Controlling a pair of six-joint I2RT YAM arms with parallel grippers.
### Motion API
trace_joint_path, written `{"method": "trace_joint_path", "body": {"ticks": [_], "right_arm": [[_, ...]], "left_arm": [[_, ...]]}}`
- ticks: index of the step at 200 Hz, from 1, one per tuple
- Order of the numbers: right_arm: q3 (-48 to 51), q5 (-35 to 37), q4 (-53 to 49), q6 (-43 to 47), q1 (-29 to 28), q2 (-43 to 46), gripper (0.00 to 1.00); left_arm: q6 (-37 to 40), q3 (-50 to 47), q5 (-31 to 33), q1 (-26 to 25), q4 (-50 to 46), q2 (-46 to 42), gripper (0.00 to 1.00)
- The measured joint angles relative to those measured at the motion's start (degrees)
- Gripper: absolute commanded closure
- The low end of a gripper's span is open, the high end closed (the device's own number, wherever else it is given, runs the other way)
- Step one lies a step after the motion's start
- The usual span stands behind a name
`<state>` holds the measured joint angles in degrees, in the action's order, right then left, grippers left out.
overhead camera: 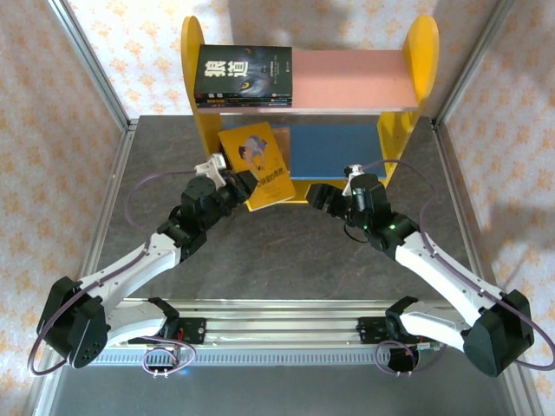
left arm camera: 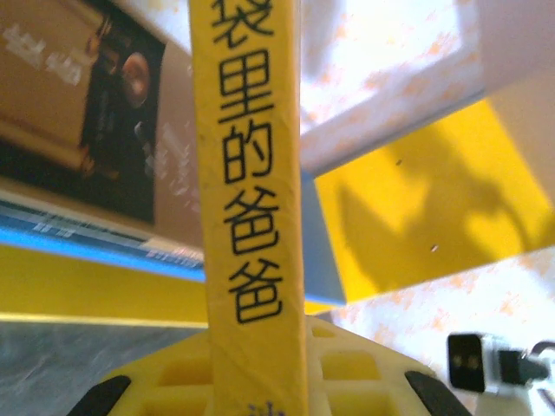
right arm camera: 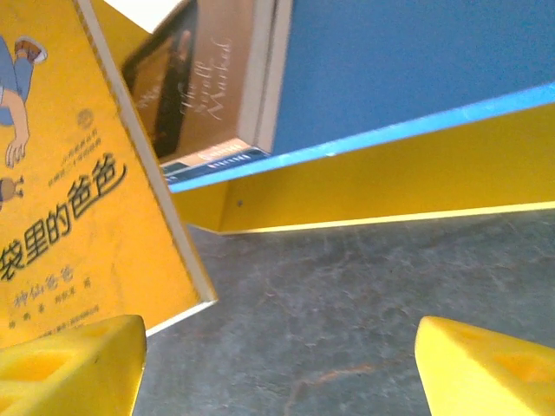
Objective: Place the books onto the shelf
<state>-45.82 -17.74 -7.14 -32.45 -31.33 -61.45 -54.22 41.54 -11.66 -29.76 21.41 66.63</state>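
Observation:
The shelf point(overhead camera: 422, 52) stands at the back of the table, with a pink upper board point(overhead camera: 347, 78) and a blue lower board point(overhead camera: 334, 149). A stack of black books point(overhead camera: 243, 76) lies on the pink board's left end. My left gripper point(overhead camera: 236, 184) is shut on the yellow book point(overhead camera: 256, 165), which tilts at the lower tier's left end. In the left wrist view its spine point(left arm camera: 251, 199) rises between the jaws of the left gripper point(left arm camera: 260, 381). A brown book point(right arm camera: 199, 87) lies on the blue board point(right arm camera: 416, 69) behind it. My right gripper point(right arm camera: 277, 364) is open over bare table, right of the yellow book point(right arm camera: 78, 191).
The grey tabletop point(overhead camera: 286, 251) stretches in front of the shelf. Metal frame posts point(overhead camera: 95, 61) and patterned walls close in both sides. The right half of both shelf boards is bare. A rail point(overhead camera: 277, 325) runs between the arm bases at the near edge.

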Motion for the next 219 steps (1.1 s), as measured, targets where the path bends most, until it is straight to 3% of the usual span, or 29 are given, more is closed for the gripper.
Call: {"method": "trace_joint_path", "body": {"ticks": [42,102,219], "right_arm": [[-0.07,-2.43,7.28,-6.01,0.0,-1.92,0.11],[-0.11,-3.69,19.63,-12.9,-1.66,-8.07,0.09],[-0.31,-0.31,30.38,-23.1,-4.31,-11.58,0.18]], "left_arm": [[-1.7,0.44,6.47,-2.1,6.12,1.44,1.0],[0.7,1.81,16.44,-8.96,8.59,1.57,1.0],[-0.04,1.84,20.06,-10.01,25.29,12.9,1.0]]}}
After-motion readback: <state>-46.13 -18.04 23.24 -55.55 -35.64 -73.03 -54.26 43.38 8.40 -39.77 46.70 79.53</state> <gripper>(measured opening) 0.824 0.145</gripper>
